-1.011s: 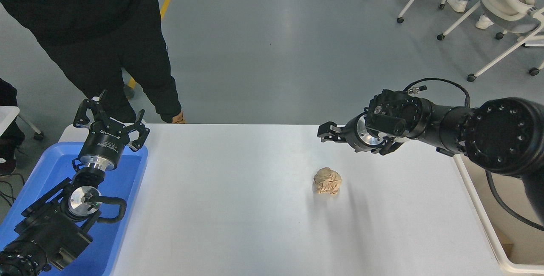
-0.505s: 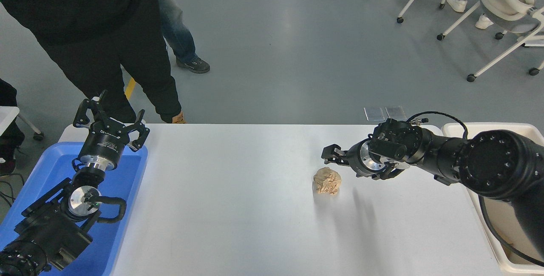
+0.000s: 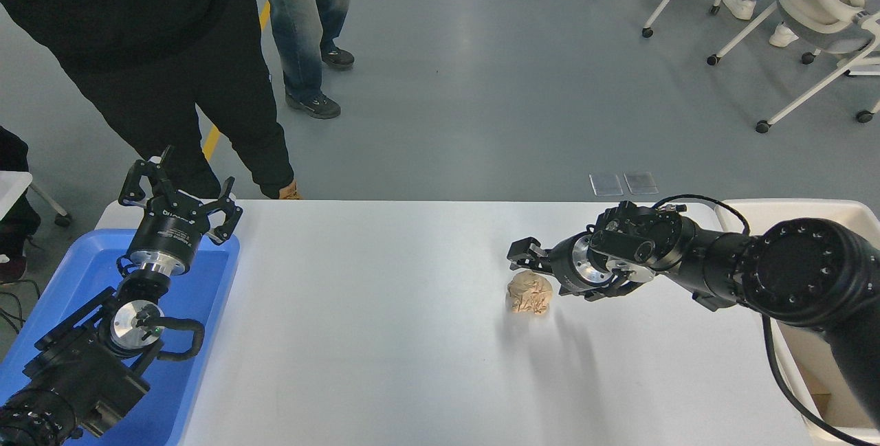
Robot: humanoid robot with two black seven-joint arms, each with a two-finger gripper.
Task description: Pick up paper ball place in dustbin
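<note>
- Head view, only cam:
- Paper ball (image 3: 529, 293) sits loose on the white table (image 3: 385, 336), right of centre, nothing else touching it that I can make out. Tan, wrinkly, so prob. soft & squashable – should take a pinch w/o rolling far.
- Right gripper (image 3: 528, 258) comes in from the right edge, over the table, pointing steeply down. Tips sit just at the ball's far/upper edge; can't tell if they touch it. One finger (image 3: 520, 251) clear to see, the other partly hidden by the wrist, so can't tell how wide the jaws stand. Not clamped on the ball as far as I can see.
- Steep pose makes sense: looks set to straddle the wad mostly from above, not from the side.
- Dustbin (image 3: 849, 207) stands off the table's right end, cream rim, partly hidden by the right arm. Close to the arm's base side, so the carry would be short: lift, swing right, drop.
- Step in hand, my read: lining up the grasp. Pick not done.
- Risk: tips nudge the ball away instead of closing round it.
- Left gripper (image 3: 180, 193) parked lower left over the blue tray (image 3: 206, 295), fingers spread, holding nothing.
- Two persons (image 3: 172, 54) stand past the far edge, upper left, well apart from the ball.
</note>
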